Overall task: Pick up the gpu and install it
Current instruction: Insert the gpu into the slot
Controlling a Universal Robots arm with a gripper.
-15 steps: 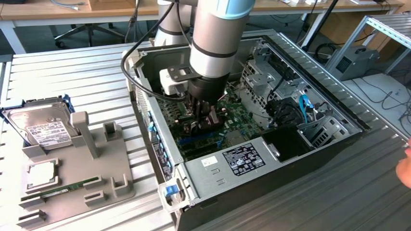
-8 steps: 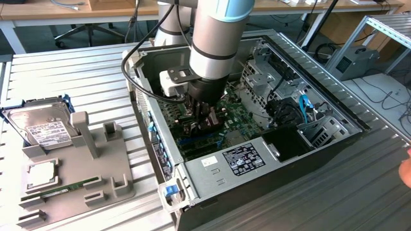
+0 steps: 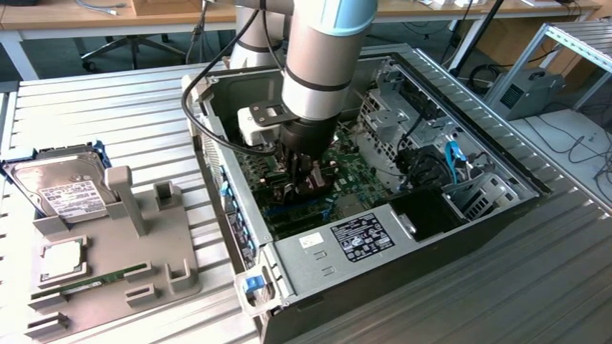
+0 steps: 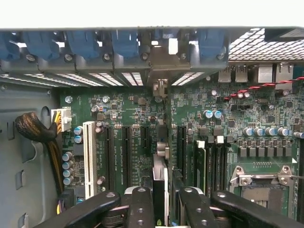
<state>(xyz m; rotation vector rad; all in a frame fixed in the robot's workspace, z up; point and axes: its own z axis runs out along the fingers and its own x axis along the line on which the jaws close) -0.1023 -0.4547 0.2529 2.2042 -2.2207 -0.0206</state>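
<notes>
Reaching down into the open computer case (image 3: 383, 251), the gripper (image 4: 160, 199) has its fingers (image 4: 140, 209) closed on the gpu (image 4: 160, 175), which shows edge-on in the wrist view as a thin upright card between the two black finger assemblies. Its silver end bracket (image 4: 164, 64) runs up to the rear wall of the case, in line with the row of blue slot latches (image 4: 85, 45) and the vented slot covers. The card stands over the motherboard (image 4: 213, 123) between the long black expansion slots (image 4: 127, 152), and appears lined up with one of them; whether its edge connector has gone fully home cannot be told from here. By the look of it, the pick-up is done and the installation is at the seating stage, with the grip not yet let go. Beyond the card, the empty CPU socket (image 4: 259, 183) sits toward the motherboard's far corner. On the bench outside the case, near the exterior view's left edge, a grey fixture tray (image 3: 143, 244) carries a hard drive (image 3: 62, 188), a processor (image 3: 59, 261) and a RAM stick (image 3: 96, 279).
</notes>
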